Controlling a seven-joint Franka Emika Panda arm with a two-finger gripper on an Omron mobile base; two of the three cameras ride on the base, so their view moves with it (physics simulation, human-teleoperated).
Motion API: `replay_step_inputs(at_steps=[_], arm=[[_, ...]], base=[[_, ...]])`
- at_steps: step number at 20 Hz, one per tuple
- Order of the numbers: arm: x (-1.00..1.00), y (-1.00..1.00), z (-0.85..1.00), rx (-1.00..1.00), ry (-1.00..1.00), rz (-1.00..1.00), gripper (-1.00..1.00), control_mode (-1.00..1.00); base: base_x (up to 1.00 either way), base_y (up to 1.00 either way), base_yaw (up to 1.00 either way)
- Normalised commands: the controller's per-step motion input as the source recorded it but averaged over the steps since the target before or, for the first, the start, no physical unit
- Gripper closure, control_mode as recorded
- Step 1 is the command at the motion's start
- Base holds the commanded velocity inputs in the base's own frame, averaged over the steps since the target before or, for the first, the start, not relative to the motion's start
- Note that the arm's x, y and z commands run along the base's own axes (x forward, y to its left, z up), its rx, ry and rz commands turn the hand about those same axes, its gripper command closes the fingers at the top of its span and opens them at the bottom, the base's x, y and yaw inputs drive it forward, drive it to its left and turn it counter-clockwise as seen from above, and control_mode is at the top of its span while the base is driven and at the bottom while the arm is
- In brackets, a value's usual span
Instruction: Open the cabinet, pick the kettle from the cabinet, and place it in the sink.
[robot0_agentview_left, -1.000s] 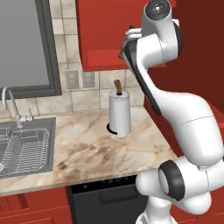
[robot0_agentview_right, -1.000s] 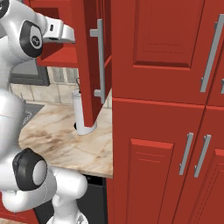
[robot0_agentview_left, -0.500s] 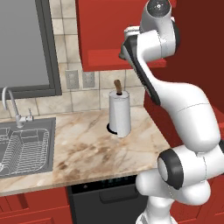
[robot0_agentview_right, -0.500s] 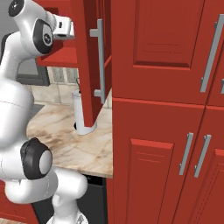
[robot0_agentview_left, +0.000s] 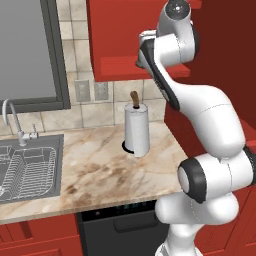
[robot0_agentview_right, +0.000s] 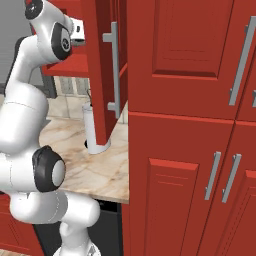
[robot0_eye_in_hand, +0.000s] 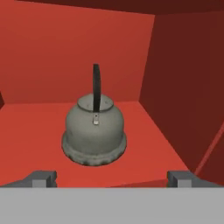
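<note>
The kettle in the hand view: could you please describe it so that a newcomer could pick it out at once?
Start at the red wall cabinet above the marble counter, its door swung open. On its red shelf, the kettle sits upright and alone. It is squat, dome-shaped and grey-green with a dark arched handle, unlike the tall white paper-towel roll on the counter below.

The kettle (robot0_eye_in_hand: 94, 131) is showing a dull grey-green dome, with a dark arched handle and a pale bracket where it joins the body, against the flat red inside of the cabinet (robot0_eye_in_hand: 52, 57) (darker red on its side wall). The cabinet door (robot0_agentview_right: 102, 65) is wearing the same red, with a silver bar handle (robot0_agentview_right: 115, 70). The countertop (robot0_agentview_left: 95, 170) is showing beige marble veined with brown. The paper-towel roll (robot0_agentview_left: 136, 131) is looking white, the sink (robot0_agentview_left: 30, 167) grey steel.
</note>
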Motion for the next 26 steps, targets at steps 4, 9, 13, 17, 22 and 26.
replay_step_inputs(at_steps=[4, 9, 13, 17, 22, 26], arm=[[0.42, 0.00, -0.02, 0.06, 0.00, 0.03, -1.00, -1.00], [0.38, 0.00, 0.00, 0.05, 0.00, 0.04, -1.00, -1.00], [0.31, 0.00, -0.04, 0.02, 0.00, 0.02, -1.00, -1.00], [0.30, 0.00, -0.07, 0.01, 0.00, 0.00, -1.00, -1.00], [0.30, 0.00, -0.05, 0.00, 0.00, 0.00, -1.00, -1.00], [0.31, 0.00, -0.01, 0.02, -0.03, 0.01, -1.00, -1.00]], base=[[0.00, 0.00, 0.00], [0.00, 0.00, 0.00], [0.00, 0.00, 0.00], [0.00, 0.00, 0.00], [0.00, 0.00, 0.00], [0.00, 0.00, 0.00]])
